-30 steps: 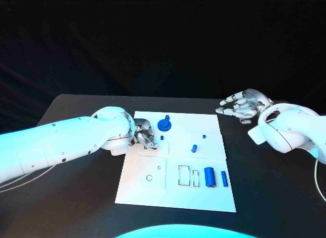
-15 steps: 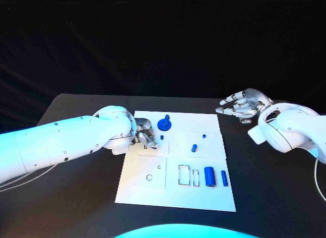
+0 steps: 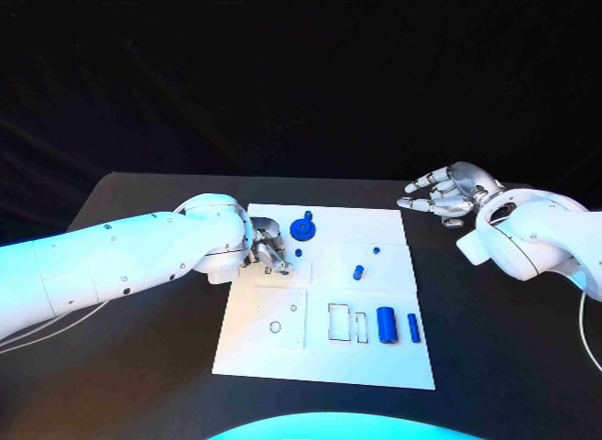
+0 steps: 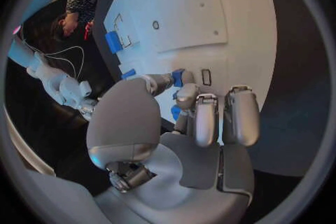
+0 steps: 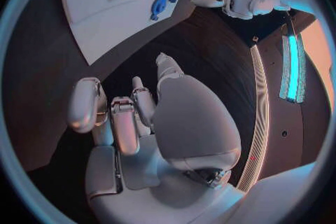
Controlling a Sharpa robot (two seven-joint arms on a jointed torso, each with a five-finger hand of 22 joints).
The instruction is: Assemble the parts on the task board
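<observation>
Head view leaves me guessing at my left hand (image 3: 265,251): it sits over the far-left part of the white board (image 3: 380,362), and its own wrist hides the fingertips. From the left wrist camera I can see more: a small blue peg (image 4: 178,77) is pinched between the thumb and a finger, beside a small rectangular slot (image 4: 206,77); whether the peg touches the board I cannot tell. My right hand (image 3: 443,195) hangs off the board's far right corner above the black table (image 3: 142,367), fingers spread and loosely curled, holding nothing; the right wrist camera confirms an empty palm. On the board I make out a blue knob (image 3: 303,228) near the left hand, two little pegs (image 3: 359,271) mid-board, and two blue cylinders (image 3: 388,325) toward the near right.
</observation>
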